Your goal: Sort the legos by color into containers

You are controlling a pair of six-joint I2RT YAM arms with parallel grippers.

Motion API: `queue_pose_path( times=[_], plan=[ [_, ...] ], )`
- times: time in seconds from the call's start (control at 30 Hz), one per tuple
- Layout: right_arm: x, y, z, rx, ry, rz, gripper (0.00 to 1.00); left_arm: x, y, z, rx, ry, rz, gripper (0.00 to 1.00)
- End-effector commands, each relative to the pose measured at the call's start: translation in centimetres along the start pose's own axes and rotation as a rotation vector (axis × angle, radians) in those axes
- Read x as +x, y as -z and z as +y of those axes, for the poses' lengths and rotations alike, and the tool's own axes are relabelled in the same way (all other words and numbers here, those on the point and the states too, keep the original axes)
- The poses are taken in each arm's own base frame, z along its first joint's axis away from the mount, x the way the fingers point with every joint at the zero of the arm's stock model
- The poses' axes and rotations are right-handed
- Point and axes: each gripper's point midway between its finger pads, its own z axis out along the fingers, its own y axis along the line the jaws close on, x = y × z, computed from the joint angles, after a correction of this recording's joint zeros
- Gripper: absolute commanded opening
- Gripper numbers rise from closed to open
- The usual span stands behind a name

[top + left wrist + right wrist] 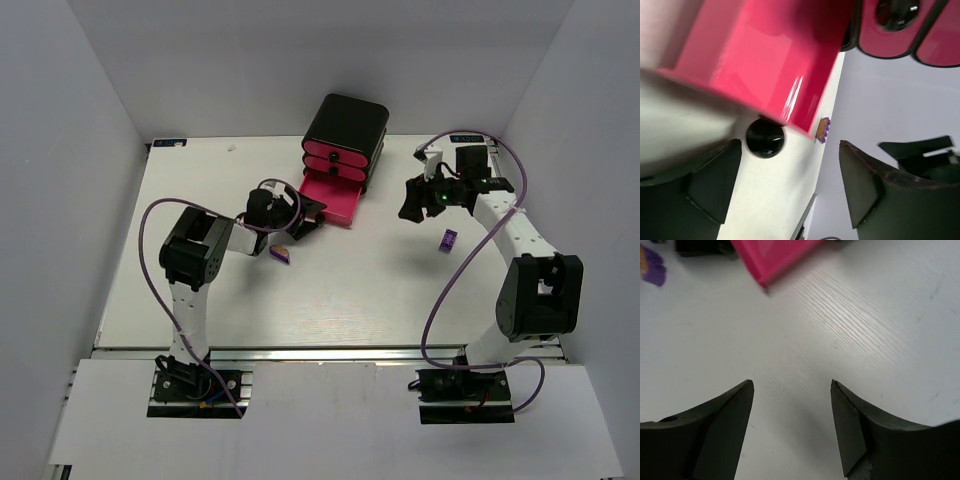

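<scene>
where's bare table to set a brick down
Bare: the table between the left purple lego and right purple lego, and its far-left corner. Crowded: around the open drawer, by the left end effector.

You have three pink drawers (333, 195) in one black box (347, 118), and two purple legos (449, 239) on the tabletop (340, 290), both in front of that box.

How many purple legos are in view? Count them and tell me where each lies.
2. One purple lego lies on the table right of the open pink drawer; the other lies left of it, beside the left gripper. More may be hidden inside the drawers.
</scene>
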Motion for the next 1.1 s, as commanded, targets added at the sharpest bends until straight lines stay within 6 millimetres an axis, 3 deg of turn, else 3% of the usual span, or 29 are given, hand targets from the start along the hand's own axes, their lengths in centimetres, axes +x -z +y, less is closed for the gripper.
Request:
queue_pose_path(
  times=[0.0, 0.03, 0.07, 0.1, 0.13, 0.17, 0.27, 0.43, 0.53, 0.6, 0.67, 0.7, 0.87, 0.97, 1.07],
  plan=[
    [2.0, 0.8, -4.1, 0.246, -0.147, 0.108, 0.68, -1.2, 1.3, -5.4, 0.052, -0.098, -0.012, 0.88],
    [3.1, 1.4, -5.5, 0.35, -0.224, 0.148, 0.68, -1.5, 1.6, -4.7, -0.003, -0.085, -0.011, 0.91],
    [4.2, 1.5, -6.0, 0.384, -0.276, 0.185, 0.67, -1.6, 2.4, -5.9, 0.0, -0.133, -0.018, 0.95],
    [5.2, 1.8, -6.2, 0.425, -0.333, 0.218, 0.64, -1.5, 2.8, -4.9, -0.066, -0.131, -0.02, 0.96],
    [6.3, 2.3, -7.1, 0.503, -0.384, 0.251, 0.63, -1.6, 3.3, -5.3, -0.079, -0.151, -0.026, 0.97],
    [7.3, 2.5, -7.0, 0.516, -0.44, 0.278, 0.63, -1.8, 4.1, -6.5, -0.072, -0.202, -0.039, 0.98],
    [9.3, 3.2, -6.9, 0.559, -0.525, 0.297, 0.67, -1.9, 6.1, -6.3, -0.156, -0.241, -0.067, 0.98],
    [11.0, 3.6, -7.8, 0.647, -0.557, 0.335, 0.89, -2.9, 9.2, -6.4, -0.271, -0.293, -0.137, 0.98],
    [12.2, 3.5, -8.9, 0.693, -0.568, 0.366, 0.89, -3.8, 11.8, -6.4, -0.355, -0.309, -0.203, 0.98],
    [12.9, 2.9, -9.7, 0.702, -0.588, 0.384, 0.89, -5.4, 14.4, -4.3, -0.499, -0.26, -0.286, 0.98],
    [13.5, 2.1, -10.2, 0.693, -0.605, 0.392, 0.89, -6.0, 16.0, -4.4, -0.533, -0.276, -0.316, 0.98],
    [13.2, 1.7, -10.5, 0.69, -0.605, 0.39, 0.88, -6.1, 16.6, -3.7, -0.565, -0.284, -0.331, 0.98],
    [14.2, 0.3, -11.9, 0.7, -0.647, 0.43, 0.85, -6.2, 19.5, -4.3, -0.56, -0.269, -0.382, 0.97],
    [14.5, 0.3, -12.8, 0.702, -0.679, 0.427, 0.78, -5.7, 20.6, -4.1, -0.566, -0.257, -0.397, 0.96],
    [14.6, -0.1, -12.8, 0.674, -0.689, 0.422, 0.63, -5.1, 21.2, -4.0, -0.551, -0.246, -0.404, 0.95]
  ],
)
